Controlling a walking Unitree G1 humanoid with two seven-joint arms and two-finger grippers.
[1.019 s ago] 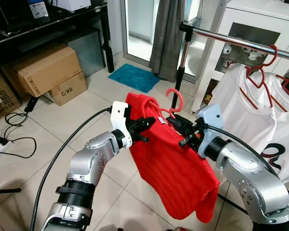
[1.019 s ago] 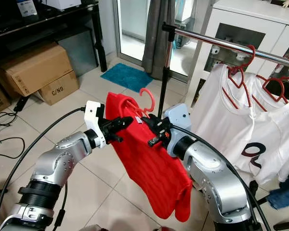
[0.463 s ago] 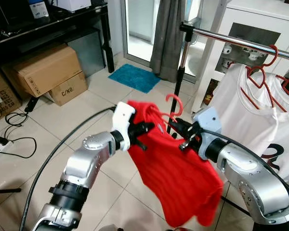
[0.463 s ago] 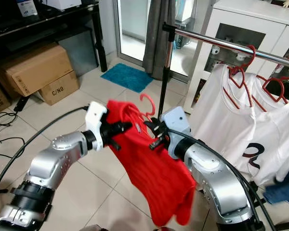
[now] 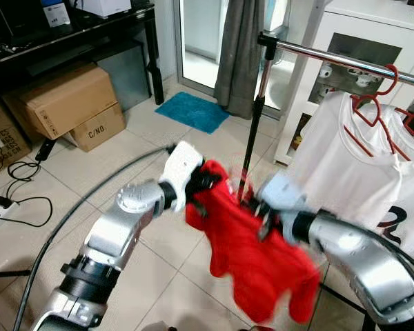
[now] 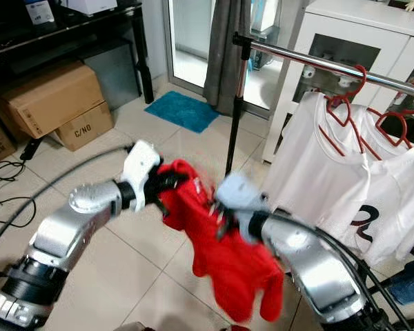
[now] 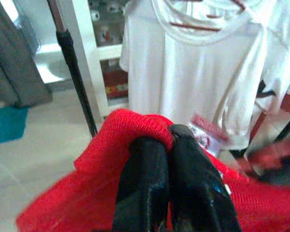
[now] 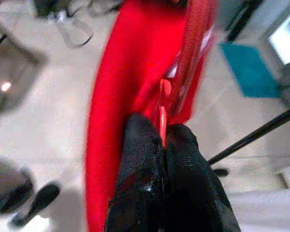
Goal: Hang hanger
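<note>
- Here we go: the left gripper [image 7: 169, 140] has its two black fingers pinched tight together on a fold of the red knit sweater [image 5: 259, 258], up at the shoulder.
- The right gripper [image 8: 162, 133] is also closed hard, a slim red hanger [image 8: 163, 113] bar caught between its fingers with the sweater draped round it.
- In the head views the sweater hangs between both arms, low and in front of the clothes rail [image 5: 345, 61], not yet on it; the right arm is blurred, so the hook cannot be made out.
- On the rail there are white T-shirts [image 5: 345, 155] on red hangers already, leaving a bare stretch near the upright post [image 5: 252, 134].
- My call on doing this well: keep both grips firm, lift the garment level so it doesn't slide off the hanger, bring the hook above the bare stretch of rail, then lower it on and only then let go.
- The risk I see: the sweater bunching and hiding the hook from the rail.
- Readable writing: the cardboard box [image 5: 96, 127] on the floor says "C/NO"; a small tag [image 7: 208, 133] at the sweater's neck is too blurred to read.
</note>
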